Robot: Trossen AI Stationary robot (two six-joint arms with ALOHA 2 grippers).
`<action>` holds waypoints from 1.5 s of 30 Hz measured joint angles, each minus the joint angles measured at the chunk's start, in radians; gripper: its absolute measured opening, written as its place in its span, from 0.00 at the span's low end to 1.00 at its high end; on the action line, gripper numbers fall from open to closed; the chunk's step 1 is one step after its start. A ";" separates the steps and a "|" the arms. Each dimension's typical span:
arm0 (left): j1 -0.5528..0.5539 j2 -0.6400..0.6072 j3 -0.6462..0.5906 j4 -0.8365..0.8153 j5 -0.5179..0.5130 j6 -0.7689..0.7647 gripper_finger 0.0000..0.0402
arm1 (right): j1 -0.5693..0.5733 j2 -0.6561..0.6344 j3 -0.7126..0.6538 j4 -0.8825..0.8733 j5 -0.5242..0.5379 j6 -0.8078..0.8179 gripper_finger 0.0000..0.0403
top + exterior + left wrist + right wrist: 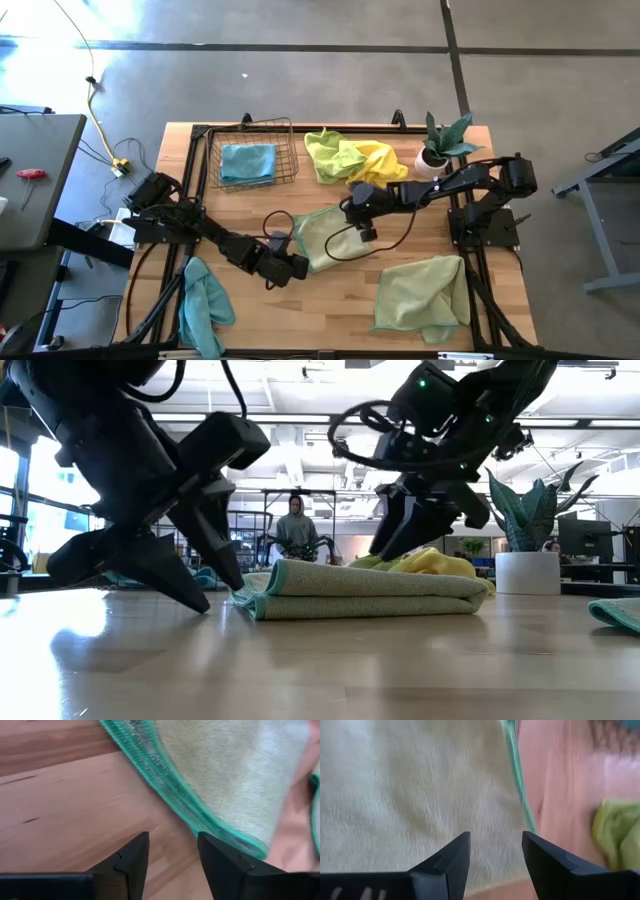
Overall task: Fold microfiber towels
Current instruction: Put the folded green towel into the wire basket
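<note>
A pale sage green microfiber towel (322,236) lies folded over on the wooden table's middle; the low view shows its stacked layers (370,592) flat on the wood. My left gripper (172,837) stands open at the towel's near left corner, slanting down, with bare table between its fingers and the teal-stitched edge (195,815) just ahead. In the high view this left gripper (298,266) is nearer the front edge. My right gripper (496,837) hangs open over the towel's far side, and the low view shows that right gripper (395,545) just above the cloth.
A wire basket (252,152) at the far left holds a light blue towel (247,161). Lime green and yellow towels (350,158) lie bunched at the far middle beside a potted plant (440,150). A teal towel (203,305) lies near left, a pale green one (422,292) near right.
</note>
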State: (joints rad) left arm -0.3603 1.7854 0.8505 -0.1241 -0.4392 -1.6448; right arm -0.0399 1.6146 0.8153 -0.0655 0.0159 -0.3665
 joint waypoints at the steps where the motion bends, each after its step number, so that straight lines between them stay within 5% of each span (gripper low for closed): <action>1: 0.000 0.000 0.000 -0.002 -0.005 -0.003 0.42 | 0.000 0.000 0.000 -0.020 0.002 0.025 0.43; 16: 0.000 0.000 0.000 0.020 -0.115 -0.107 0.46 | 0.000 0.002 0.001 -0.025 0.000 0.369 0.43; 36: -0.002 0.001 0.000 0.046 -0.171 -0.158 0.47 | 0.000 0.002 0.001 -0.026 0.000 0.367 0.43; 45: -0.004 0.057 0.001 0.075 -0.209 -0.317 0.62 | 0.000 0.002 0.001 -0.025 -0.001 0.367 0.43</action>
State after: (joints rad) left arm -0.3645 1.8421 0.8514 -0.0493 -0.6485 -1.9615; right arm -0.0399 1.6165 0.8162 -0.0910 0.0151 0.0006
